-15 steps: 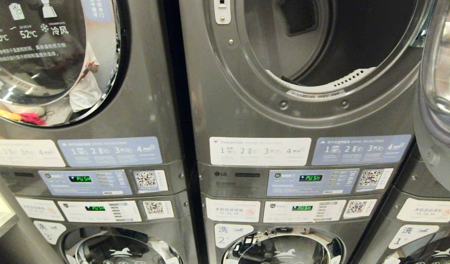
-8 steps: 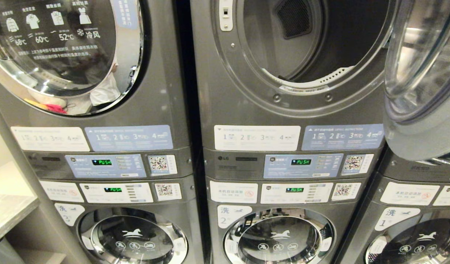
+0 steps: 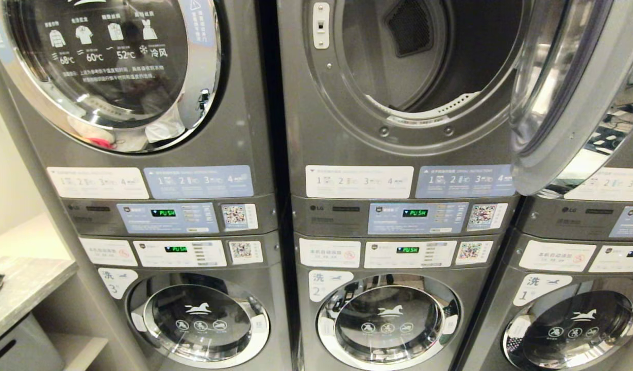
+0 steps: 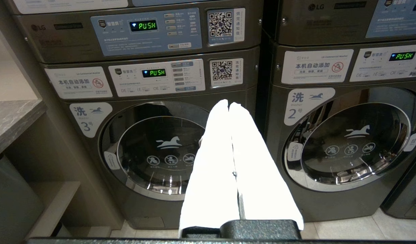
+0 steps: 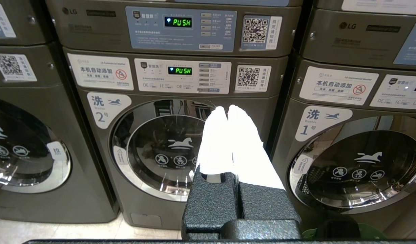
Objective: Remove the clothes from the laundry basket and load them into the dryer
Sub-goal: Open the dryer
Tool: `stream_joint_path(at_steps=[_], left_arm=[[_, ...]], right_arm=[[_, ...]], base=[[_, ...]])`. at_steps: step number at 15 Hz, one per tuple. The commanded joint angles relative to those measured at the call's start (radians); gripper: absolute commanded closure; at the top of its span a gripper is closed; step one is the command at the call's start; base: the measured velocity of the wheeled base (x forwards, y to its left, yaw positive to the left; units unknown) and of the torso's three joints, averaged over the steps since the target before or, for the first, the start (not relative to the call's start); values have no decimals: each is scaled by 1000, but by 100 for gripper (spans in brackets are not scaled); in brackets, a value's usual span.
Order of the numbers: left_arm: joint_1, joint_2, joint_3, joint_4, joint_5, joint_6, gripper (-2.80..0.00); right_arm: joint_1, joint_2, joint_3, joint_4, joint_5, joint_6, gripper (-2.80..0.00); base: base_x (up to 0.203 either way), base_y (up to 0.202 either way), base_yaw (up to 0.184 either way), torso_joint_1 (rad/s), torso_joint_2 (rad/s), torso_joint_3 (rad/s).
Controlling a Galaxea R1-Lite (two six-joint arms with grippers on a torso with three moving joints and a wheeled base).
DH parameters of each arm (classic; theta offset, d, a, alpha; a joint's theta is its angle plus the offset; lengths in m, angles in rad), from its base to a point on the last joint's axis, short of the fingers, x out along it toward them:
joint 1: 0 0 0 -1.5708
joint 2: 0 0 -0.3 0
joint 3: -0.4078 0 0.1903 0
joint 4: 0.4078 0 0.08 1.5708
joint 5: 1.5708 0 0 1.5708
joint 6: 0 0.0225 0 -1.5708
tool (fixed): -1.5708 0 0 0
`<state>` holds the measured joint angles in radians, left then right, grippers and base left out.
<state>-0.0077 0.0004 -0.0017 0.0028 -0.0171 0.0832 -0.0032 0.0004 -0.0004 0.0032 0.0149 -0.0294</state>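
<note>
The middle upper dryer [image 3: 347,129] stands open, and its dark drum looks empty. Its glass door [image 3: 569,93] is swung out to the right. Neither arm shows in the head view. My left gripper [image 4: 228,103] is shut with nothing in it and points at the lower washers 3 and 2. My right gripper [image 5: 227,108] is also shut and empty, pointing at washer 2 [image 5: 167,149]. A bit of the green laundry basket shows at the bottom right of the right wrist view; the clothes are out of view.
A closed dryer [image 3: 115,67] stands to the left of the open one. Three front-loading washers sit below [image 3: 388,319]. At far left is a grey counter [image 3: 17,288] with a bin [image 3: 17,350] under it. The open door juts out on the right.
The whole head view has pulled back from the machines: they look smaller and the lower washers now show in full. Nothing among the things themselves has moved.
</note>
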Motion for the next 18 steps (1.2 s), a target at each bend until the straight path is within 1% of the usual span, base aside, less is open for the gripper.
stream_joint_path(at_steps=[1, 4, 7, 18], left_arm=[[0, 0, 0, 0, 3, 1, 0], [0, 0, 0, 0, 3, 1, 0], [0, 0, 0, 0, 3, 0, 0], [0, 0, 0, 0, 5, -2, 0]], right_arm=[[0, 0, -1, 0, 0, 0, 0], [0, 0, 0, 0, -1, 2, 0], [0, 0, 0, -2, -16, 6, 0], [0, 0, 0, -2, -19, 14, 0]], base=[[0, 0, 0, 27, 3, -7], [0, 0, 0, 0, 0, 0], [3, -95, 13, 7, 4, 2], [0, -195, 1, 2, 2, 2]])
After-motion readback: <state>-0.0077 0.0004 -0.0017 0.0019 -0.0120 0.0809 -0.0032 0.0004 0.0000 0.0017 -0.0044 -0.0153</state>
